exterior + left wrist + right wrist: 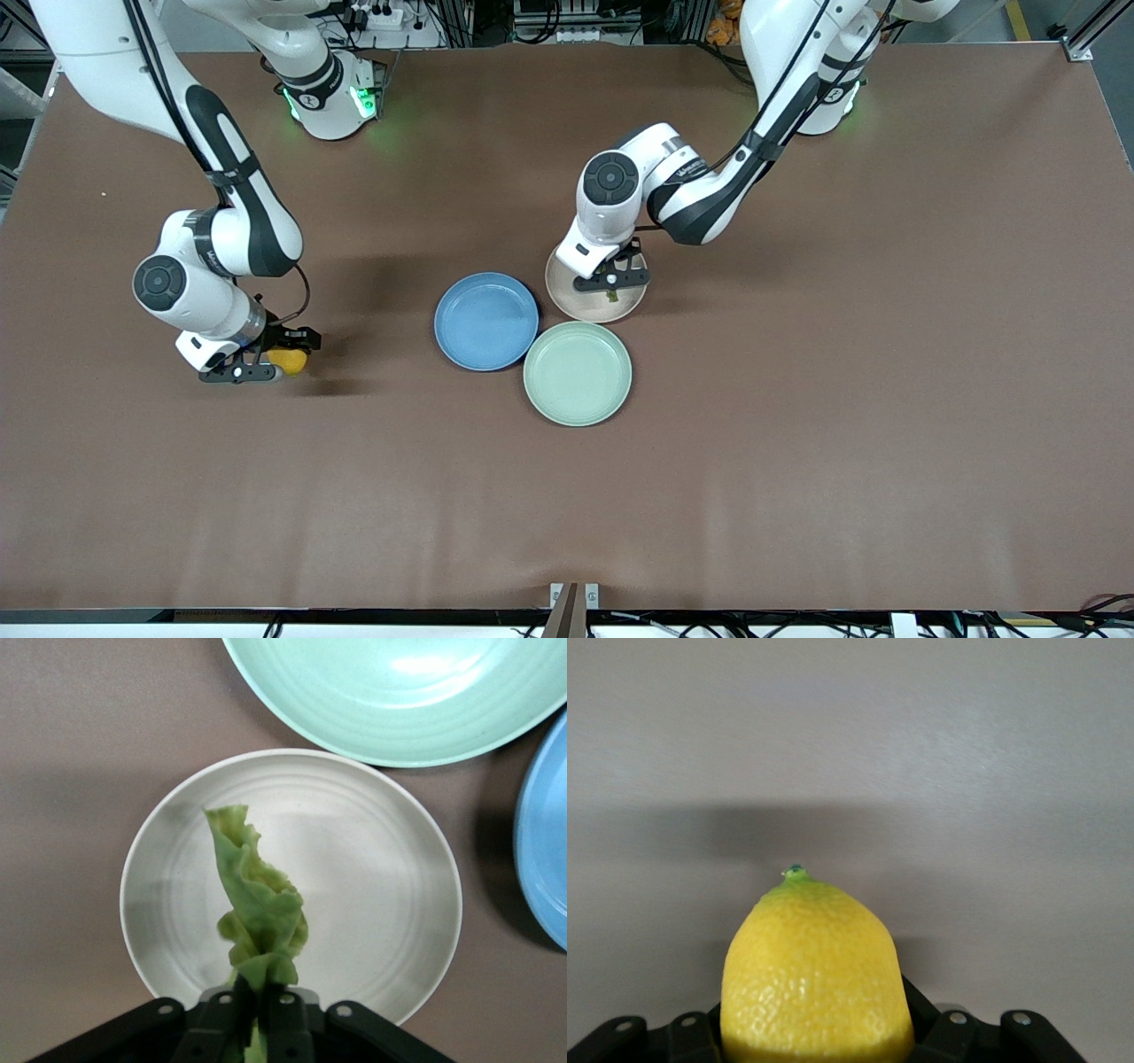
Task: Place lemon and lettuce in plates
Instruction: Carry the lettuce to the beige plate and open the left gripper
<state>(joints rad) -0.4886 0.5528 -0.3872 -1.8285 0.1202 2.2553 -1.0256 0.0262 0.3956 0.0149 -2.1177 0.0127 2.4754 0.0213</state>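
Note:
My left gripper (611,282) is shut on the stem end of the green ruffled lettuce (257,904) and holds it over the beige-pink plate (589,308). In the left wrist view the leaf hangs above the middle of that plate (381,868), with my left gripper (261,1020) pinched on it. My right gripper (266,361) is shut on the yellow lemon (289,360), low over bare table toward the right arm's end. The lemon (815,974) fills the space between the right gripper's (815,1041) jaws. The blue plate (485,320) lies beside the beige-pink plate and holds nothing.
A pale mint-green plate (577,373) lies nearer to the front camera, touching both other plates; it also shows in the left wrist view (407,700), as does the blue plate's rim (545,868). Brown table surface surrounds them.

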